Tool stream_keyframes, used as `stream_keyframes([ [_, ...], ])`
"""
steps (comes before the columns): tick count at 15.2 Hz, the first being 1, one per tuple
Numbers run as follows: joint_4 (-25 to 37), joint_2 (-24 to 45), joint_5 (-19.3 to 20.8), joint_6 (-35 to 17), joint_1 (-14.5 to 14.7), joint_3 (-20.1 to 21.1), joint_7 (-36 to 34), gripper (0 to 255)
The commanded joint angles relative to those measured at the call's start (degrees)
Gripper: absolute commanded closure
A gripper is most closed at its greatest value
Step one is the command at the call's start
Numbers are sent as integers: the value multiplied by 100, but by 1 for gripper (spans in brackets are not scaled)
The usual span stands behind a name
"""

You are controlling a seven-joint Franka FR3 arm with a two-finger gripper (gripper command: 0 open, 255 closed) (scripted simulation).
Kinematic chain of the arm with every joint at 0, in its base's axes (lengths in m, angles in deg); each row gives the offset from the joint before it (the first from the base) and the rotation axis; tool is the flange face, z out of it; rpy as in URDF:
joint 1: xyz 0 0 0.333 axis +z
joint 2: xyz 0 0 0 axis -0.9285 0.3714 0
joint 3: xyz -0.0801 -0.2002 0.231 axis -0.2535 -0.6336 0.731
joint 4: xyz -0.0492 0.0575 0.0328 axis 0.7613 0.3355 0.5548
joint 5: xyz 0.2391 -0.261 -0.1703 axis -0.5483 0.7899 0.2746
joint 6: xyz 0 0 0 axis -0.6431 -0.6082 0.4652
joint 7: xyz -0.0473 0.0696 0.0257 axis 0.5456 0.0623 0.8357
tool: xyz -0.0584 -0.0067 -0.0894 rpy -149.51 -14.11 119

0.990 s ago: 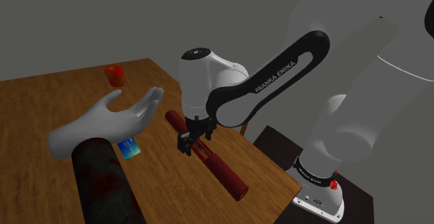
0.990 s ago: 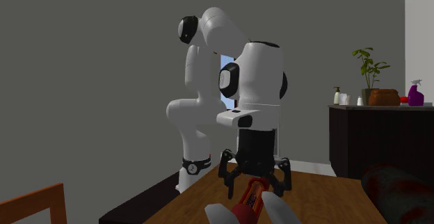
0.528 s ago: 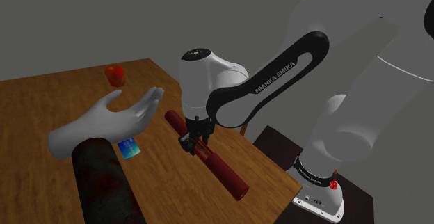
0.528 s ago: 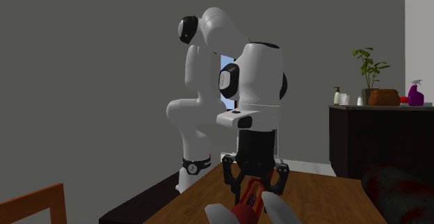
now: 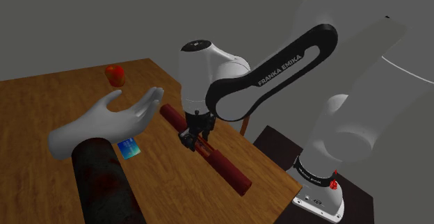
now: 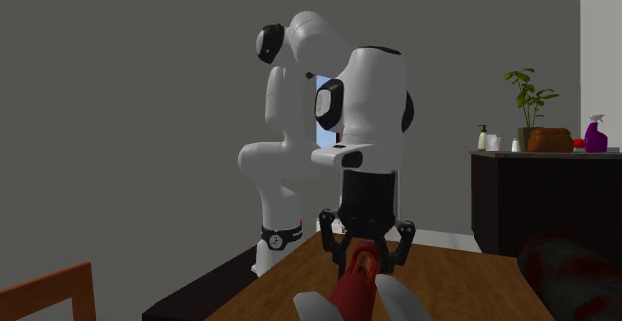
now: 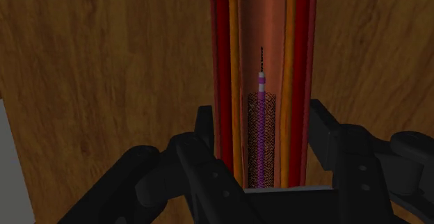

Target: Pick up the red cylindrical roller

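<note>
Shoulder view, left to right: dark mottled cylinder (image 5: 104,188) lies at the near left of the wooden desk (image 5: 42,94). Pale grey model hand (image 5: 104,122) is just beyond it, pointing right. Red apple (image 5: 115,75) sits farther back, apart from the hand. Small blue card (image 5: 129,148) lies flat on the desk just right of the cylinder, under the hand.

Right of that, the red roller (image 5: 226,167) is long and dark red. It runs diagonally from beside the model hand's tip toward the desk's near right edge. Gripper (image 5: 195,140) comes straight down on it, closer to its far end than its near end. White arm (image 5: 209,76) arches back to the stand (image 5: 316,191) at lower right.

Wrist view: fingers (image 7: 334,153) are clamped on the roller, black pads touching both flanks. Roller surface there shows red and orange lengthwise stripes, with wood grain on either side. Cannot tell whether the roller clears the desk.

Second exterior view, left to right: brown chair back (image 6: 45,291) at lower left. Arm is in the middle, with the gripper straddling the roller end-on. Dark cabinet (image 6: 523,204) at right carries a potted plant (image 6: 526,100), a brown bag (image 6: 550,140) and a purple spray bottle (image 6: 596,135).
</note>
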Motion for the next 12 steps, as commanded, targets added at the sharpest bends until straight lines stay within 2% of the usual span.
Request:
stream_keyframes([
  [1,42,-149,-67,178,21,-34,65,255],
  [10,394,-612,-215,967,76,-163,230,255],
  [12,401,-619,-216,980,77,-165,232,255],
])
